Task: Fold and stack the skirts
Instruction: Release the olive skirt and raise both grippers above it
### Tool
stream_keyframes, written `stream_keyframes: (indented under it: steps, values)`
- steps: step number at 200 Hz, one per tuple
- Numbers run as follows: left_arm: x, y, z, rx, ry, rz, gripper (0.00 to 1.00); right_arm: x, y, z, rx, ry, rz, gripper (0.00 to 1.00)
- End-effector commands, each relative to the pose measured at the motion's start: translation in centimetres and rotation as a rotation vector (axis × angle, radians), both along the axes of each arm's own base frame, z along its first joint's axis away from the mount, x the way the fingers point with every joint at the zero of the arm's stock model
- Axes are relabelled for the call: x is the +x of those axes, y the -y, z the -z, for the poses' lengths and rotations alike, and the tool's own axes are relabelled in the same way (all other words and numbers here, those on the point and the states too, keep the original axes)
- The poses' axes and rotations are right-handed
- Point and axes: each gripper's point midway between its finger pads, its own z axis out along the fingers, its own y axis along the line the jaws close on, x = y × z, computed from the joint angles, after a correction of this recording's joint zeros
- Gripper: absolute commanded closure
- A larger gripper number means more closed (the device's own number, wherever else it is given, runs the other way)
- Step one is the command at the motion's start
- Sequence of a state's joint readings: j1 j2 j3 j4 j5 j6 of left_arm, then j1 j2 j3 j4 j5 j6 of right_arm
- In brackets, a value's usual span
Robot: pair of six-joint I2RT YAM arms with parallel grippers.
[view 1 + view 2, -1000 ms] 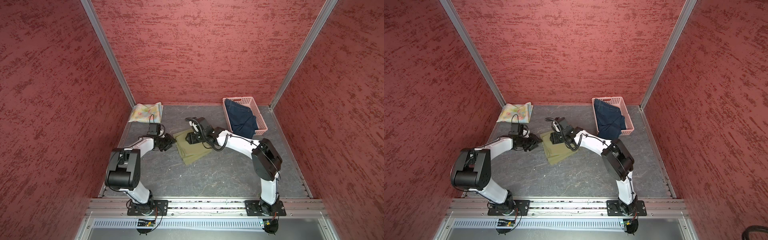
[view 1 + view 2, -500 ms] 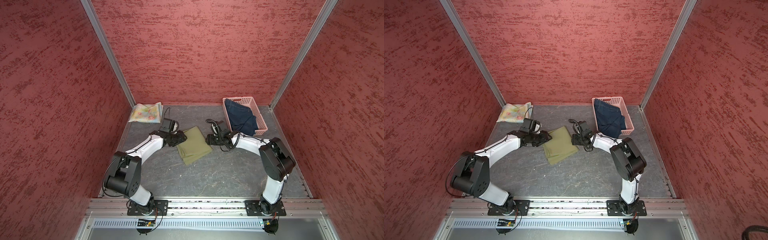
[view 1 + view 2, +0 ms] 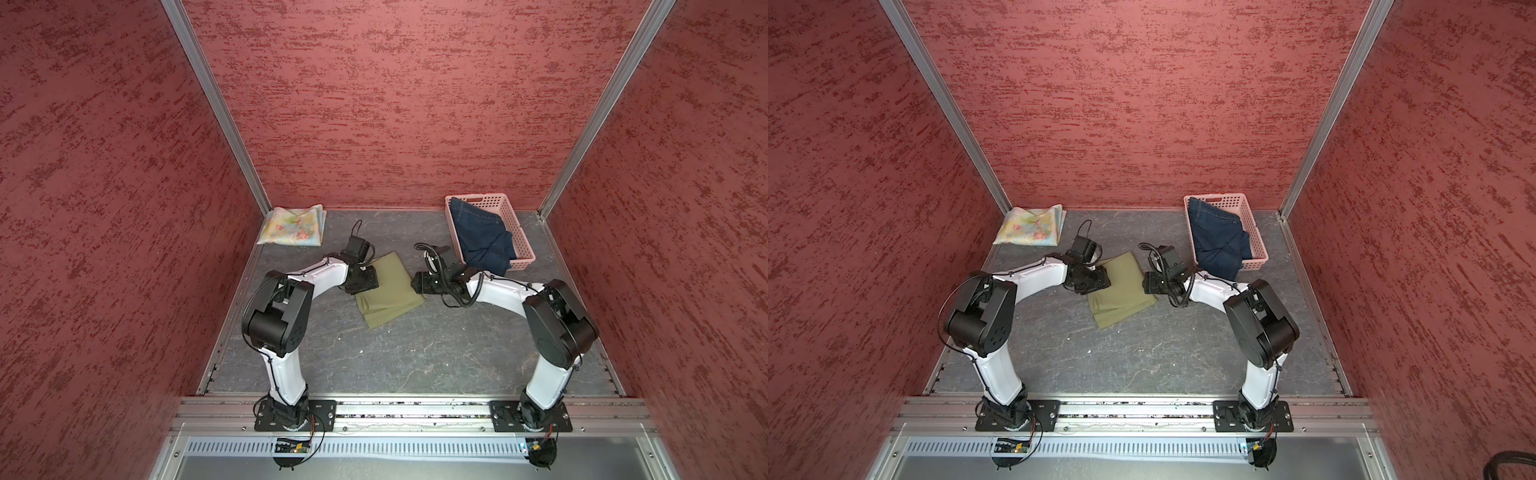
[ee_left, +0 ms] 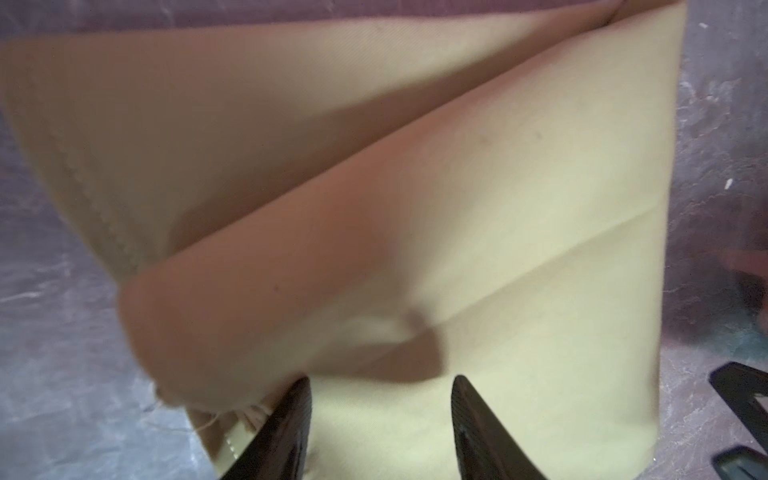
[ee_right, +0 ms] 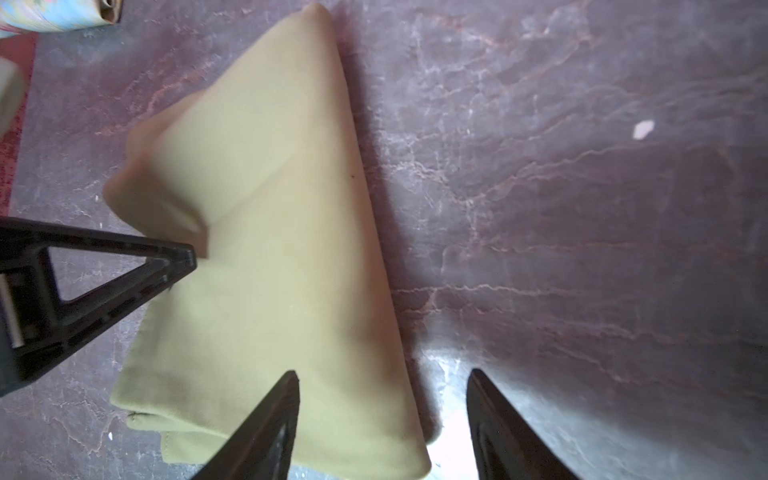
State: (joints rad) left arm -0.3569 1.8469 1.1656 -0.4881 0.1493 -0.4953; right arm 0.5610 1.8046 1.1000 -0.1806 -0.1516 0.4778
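On the table [image 3: 415, 357] the olive skirt [image 3: 390, 291] is laid folded, a smooth woven rectangle, its longer side running roughly near to far. It is flanked by the left hand [image 4: 381, 384] and the right hand [image 5: 382, 374], fingers apart, nothing clamped. Beyond, the folded floral skirt [image 3: 293, 226], judged the stack's base, is found far left, nearer the left hand. The denim skirt [image 3: 482, 237] is slumped in the far-right basket [image 3: 518, 226].
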Motion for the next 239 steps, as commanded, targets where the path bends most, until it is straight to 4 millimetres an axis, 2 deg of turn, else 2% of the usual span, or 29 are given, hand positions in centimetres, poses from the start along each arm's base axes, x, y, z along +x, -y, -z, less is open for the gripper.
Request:
stream_keyframes:
  steps: [1, 17, 39, 58, 75, 90, 125, 150, 190, 239]
  values:
    - [-0.5, -1.8, 1.2, 0.047, -0.042, -0.009, 0.45, 1.7, -0.4, -2.0, -0.010, 0.079, -0.011, 0.34]
    - [-0.2, -2.1, 0.0, 0.008, -0.016, -0.021, 0.44, 2.5, -0.9, -2.3, -0.014, 0.092, -0.026, 0.34]
    - [0.6, -1.9, -3.4, -0.108, 0.076, -0.018, 0.40, 3.3, -1.6, -2.7, -0.018, 0.103, -0.049, 0.34]
    - [1.1, -2.0, -6.7, -0.243, 0.174, -0.025, 0.34, 3.9, -1.9, -3.2, -0.030, 0.125, -0.060, 0.34]
    - [1.7, -2.9, -8.5, -0.321, 0.243, -0.051, 0.27, 4.4, -2.1, -3.6, -0.055, 0.152, -0.074, 0.34]
    - [2.1, -4.3, -8.3, -0.302, 0.254, -0.078, 0.25, 5.0, -2.6, -3.8, -0.088, 0.167, -0.089, 0.34]
    - [2.6, -7.7, -4.7, -0.166, 0.163, -0.150, 0.24, 6.0, -4.2, -3.9, -0.159, 0.201, -0.117, 0.34]
    - [3.3, -9.3, -3.3, -0.135, 0.174, -0.176, 0.24, 6.5, -5.3, -3.7, -0.181, 0.201, -0.140, 0.34]
    - [4.9, -9.0, -2.3, -0.110, 0.204, -0.102, 0.23, 6.7, -6.8, -2.9, -0.191, 0.184, -0.172, 0.34]
    - [5.9, -8.4, -1.7, -0.110, 0.222, -0.009, 0.22, 6.6, -9.8, -2.2, -0.160, 0.156, -0.208, 0.34]
